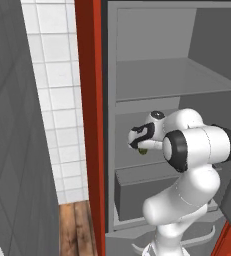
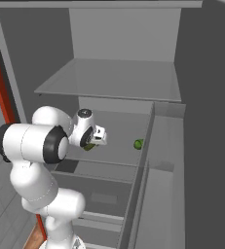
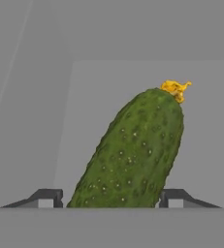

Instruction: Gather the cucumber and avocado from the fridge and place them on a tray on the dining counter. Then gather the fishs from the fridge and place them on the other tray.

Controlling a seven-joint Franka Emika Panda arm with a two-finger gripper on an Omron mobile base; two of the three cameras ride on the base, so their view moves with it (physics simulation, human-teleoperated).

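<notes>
Cucumber (image 3: 133,150) between gripper (image 3: 111,197) fingertips, grip unclear in hand view, avocado (image 2: 139,144) on fridge shelf (image 2: 119,133) in right base view

Light was flat and even everywhere, pretty dim inside the fridge (image 2: 119,78), no hard shadows or glare. Everything looked a bit soft and low-res, the cucumber (image 3: 133,150) included.

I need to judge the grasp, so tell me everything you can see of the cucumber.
The cucumber is dark green, bumpy-skinned with pale specks, and has a withered yellow flower at its far end. It lies on a grey fridge shelf, leaning rightward in the hand view, between the gripper fingertips, which flank it closely.
</notes>
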